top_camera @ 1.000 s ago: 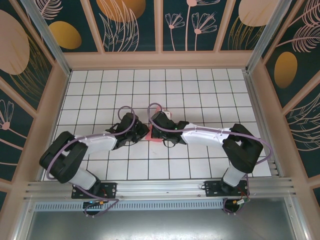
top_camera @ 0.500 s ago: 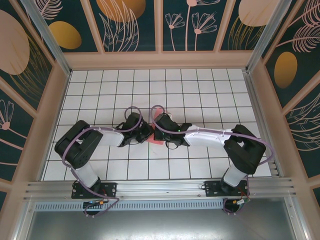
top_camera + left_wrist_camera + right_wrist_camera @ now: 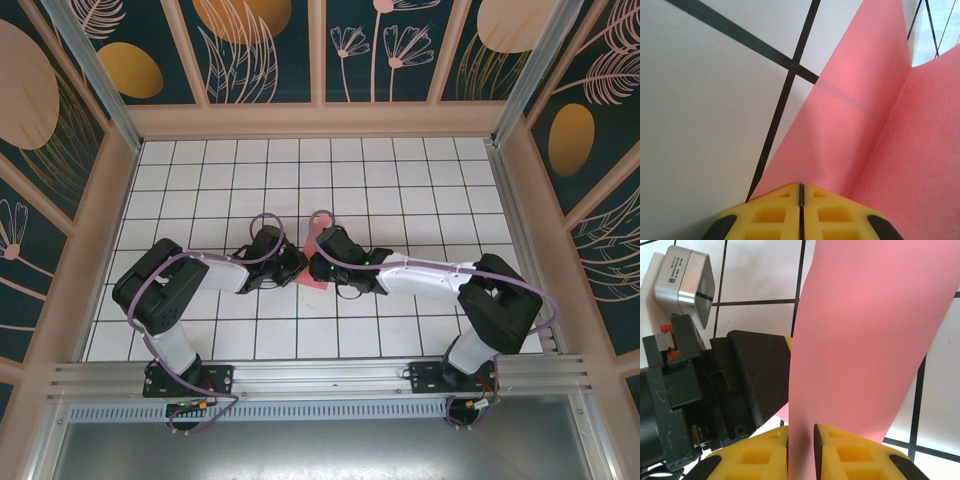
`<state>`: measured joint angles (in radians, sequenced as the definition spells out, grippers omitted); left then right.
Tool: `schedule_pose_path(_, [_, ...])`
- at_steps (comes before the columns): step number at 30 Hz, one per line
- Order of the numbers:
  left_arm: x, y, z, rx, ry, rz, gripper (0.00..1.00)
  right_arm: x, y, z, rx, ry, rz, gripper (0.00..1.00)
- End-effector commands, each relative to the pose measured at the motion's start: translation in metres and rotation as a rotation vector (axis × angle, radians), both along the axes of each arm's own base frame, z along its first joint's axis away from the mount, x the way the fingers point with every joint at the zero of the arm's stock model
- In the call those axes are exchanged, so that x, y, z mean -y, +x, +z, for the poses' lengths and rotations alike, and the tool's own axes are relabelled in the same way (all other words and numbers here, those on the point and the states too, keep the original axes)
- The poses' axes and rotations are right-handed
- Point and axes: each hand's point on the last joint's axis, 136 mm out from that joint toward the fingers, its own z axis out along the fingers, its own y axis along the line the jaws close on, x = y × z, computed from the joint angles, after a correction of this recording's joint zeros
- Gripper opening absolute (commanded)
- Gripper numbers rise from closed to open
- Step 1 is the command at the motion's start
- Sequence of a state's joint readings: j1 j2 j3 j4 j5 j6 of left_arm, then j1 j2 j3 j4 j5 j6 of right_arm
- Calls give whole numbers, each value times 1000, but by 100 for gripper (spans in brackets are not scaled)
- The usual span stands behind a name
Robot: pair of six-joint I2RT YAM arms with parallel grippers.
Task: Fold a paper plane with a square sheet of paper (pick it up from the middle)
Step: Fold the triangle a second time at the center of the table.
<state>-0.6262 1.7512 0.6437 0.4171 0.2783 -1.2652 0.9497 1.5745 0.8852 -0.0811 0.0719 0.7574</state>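
The square sheet of paper [image 3: 855,125] is found at the middle of the gridded table [image 3: 700,125], raised off the surface as a creased, partly folded shape and not lying flat. It is caught between the two arms, which meet over it from either side. The left gripper [image 3: 801,192] is seen with its yellow fingers pressed together, and the pink sheet is pressed down under them at its near edge; from there the paper fans out away from the fingers, with a valley crease running up and away on the right. The right gripper [image 3: 801,432] is seen with its jaws slightly parted, a narrow gap being left through which a strip of the sheet passes; no firm pinch can be made out there. From above, the long axis of the paper is judged to run from the far side to the near side of the table, across the line joining the two grippers. Both are equally close, but the hold is judged to rest with the left, so any coming fold would have to be worked against that press
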Motion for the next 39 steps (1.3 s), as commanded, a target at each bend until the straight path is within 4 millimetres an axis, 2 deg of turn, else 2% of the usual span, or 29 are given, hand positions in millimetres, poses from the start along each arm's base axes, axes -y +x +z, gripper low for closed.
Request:
schedule_pose_path(1, [-9, -9, -22, -55, 53, -5, 8, -2, 1, 13, 33, 39, 21, 23])
schedule_pose_path(6, [-9, -9, -22, -55, 56, -7, 8, 2, 3, 11, 33, 26, 11, 19])
schedule_pose_path(12, [-9, -10, -23, -56, 60, -10, 7, -1, 2, 16, 39, 38, 30, 24])
schedule_pose_path(22, [-9, -10, -25, -59, 65, -13, 7, 2, 0, 21, 48, 42, 32, 24])
schedule_pose_path(33, [-10, -10, -24, -56, 72, -18, 7, 12, 2, 14, 41, 16, 24, 6])
schedule_pose_path(39, [-13, -11, -28, -57, 110, -31, 7, 18, 4, 2, -29, 78, 100, 5])
